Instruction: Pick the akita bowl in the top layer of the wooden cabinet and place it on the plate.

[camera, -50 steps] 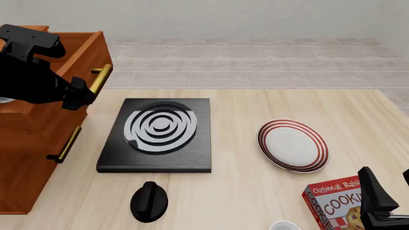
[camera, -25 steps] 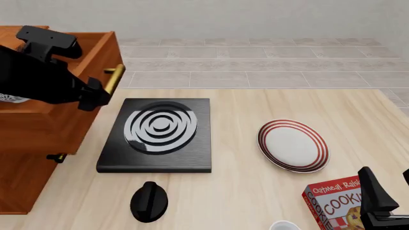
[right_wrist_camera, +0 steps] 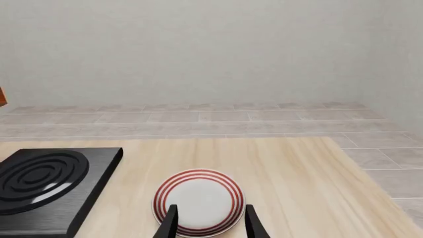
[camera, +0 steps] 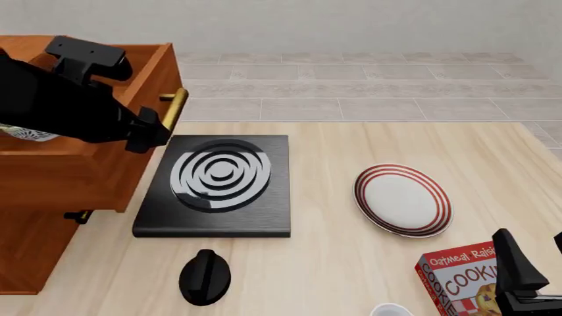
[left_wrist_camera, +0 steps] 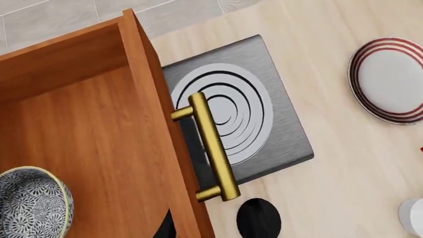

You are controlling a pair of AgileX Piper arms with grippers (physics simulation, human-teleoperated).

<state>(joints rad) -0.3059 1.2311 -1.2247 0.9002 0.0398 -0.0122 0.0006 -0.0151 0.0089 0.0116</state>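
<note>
Left wrist view: the top drawer [left_wrist_camera: 86, 139] stands pulled out, with the speckled bowl [left_wrist_camera: 29, 203] inside it and not yet lifted; the brass handle [left_wrist_camera: 211, 146] overhangs the black slab [left_wrist_camera: 278, 114].

Front view: the left gripper [camera: 145, 135] sits by the handle (its jaw state cannot be told); the cabinet [camera: 35, 217] is at far left and the plate [camera: 402, 199] lies bare.

Right wrist view: the right gripper [right_wrist_camera: 208, 218] is spread wide, holding nothing. Grasp and placement remain.
</note>
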